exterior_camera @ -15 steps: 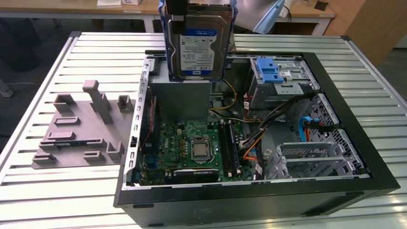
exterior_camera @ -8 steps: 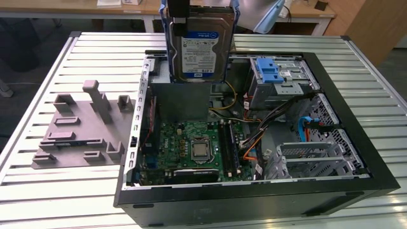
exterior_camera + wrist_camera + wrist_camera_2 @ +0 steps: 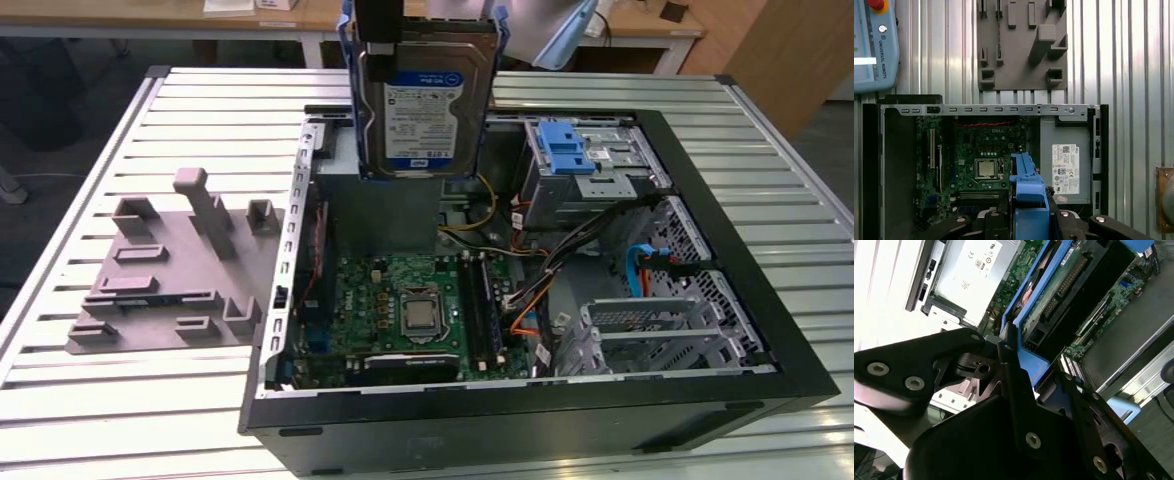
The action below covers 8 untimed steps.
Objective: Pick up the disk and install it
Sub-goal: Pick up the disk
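closest to me, the black gripper (image 3: pixel 1036 372) has its jaws pinching the blue bracket of the silver rectangular hard-drive disk (image 3: pixel 430 110). the disk hangs upright, long axis vertical, over the open black computer case (image 3: pixel 534 415). the blue-latched grey drive bay (image 3: pixel 581 160) sits to the exterior view's right, with loose cables (image 3: pixel 567 240) just below it.

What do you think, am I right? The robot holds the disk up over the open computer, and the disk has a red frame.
Not quite: the frame is blue, not red. The exterior view shows the disk in its blue frame, held up over the open computer.
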Each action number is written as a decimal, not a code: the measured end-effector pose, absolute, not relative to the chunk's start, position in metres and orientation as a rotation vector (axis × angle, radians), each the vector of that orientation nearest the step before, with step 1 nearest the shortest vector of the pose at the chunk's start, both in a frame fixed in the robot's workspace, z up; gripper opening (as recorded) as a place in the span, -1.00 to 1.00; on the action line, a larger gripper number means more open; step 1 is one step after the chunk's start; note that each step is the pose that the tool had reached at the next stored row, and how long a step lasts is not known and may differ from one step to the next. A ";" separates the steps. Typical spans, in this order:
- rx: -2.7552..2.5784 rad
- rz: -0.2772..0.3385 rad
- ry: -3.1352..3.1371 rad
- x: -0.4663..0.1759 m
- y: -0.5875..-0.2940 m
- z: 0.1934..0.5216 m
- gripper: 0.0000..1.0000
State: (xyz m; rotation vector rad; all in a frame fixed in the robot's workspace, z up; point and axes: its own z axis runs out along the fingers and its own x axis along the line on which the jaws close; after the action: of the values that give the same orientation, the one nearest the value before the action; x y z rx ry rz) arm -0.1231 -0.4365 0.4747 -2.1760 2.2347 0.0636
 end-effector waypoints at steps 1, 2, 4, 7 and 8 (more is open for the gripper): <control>-2.176 0.064 2.235 -0.123 -0.438 0.475 -0.27; -2.176 0.064 2.235 -0.122 -0.439 0.475 -0.27; -2.175 0.064 2.235 -0.122 -0.442 0.475 -0.27; -2.175 0.064 2.236 -0.120 -0.445 0.475 -0.27; -2.175 0.064 2.236 -0.120 -0.445 0.475 -0.27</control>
State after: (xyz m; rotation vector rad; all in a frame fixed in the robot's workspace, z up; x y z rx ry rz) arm -0.1200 -0.4455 0.4747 -2.1747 2.2360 0.0637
